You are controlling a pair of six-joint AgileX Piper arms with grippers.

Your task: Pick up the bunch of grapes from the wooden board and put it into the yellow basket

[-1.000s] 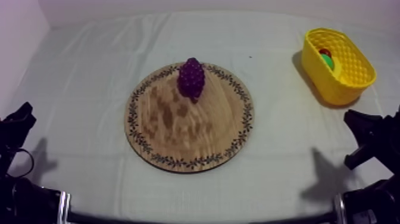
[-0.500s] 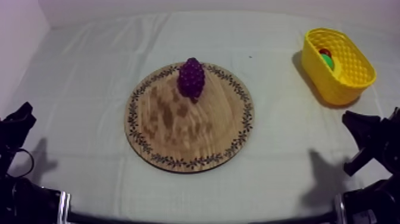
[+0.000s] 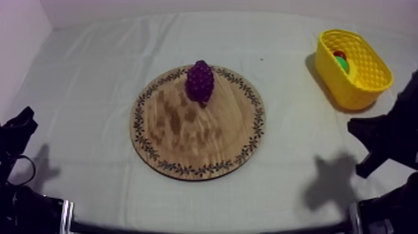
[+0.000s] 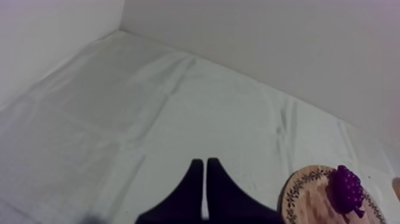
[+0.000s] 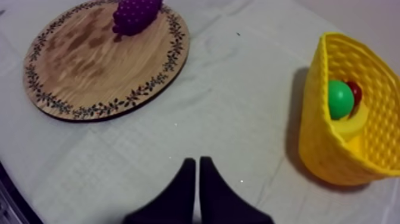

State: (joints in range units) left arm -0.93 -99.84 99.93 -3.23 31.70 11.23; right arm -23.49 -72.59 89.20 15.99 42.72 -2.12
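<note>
Both empty, narrow wedges: right gripper [image 5: 197,165], left gripper [image 4: 205,167]. Risk: arriving unopened, either would shove the bunch of grapes [image 3: 200,81] off the wooden board [image 3: 186,134] at its far rim.

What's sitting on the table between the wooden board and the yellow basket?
Nothing: in the top view the grey-white cloth lies bare between the wooden board and the yellow basket. The right wrist view shows the same.

count | wooden board [image 3: 186,134]: 1 | bunch of grapes [image 3: 200,81]: 1 | yellow basket [image 3: 333,81]: 1 | green round fruit [image 5: 340,99]: 1 | small red fruit [image 5: 356,92]: 1
</note>
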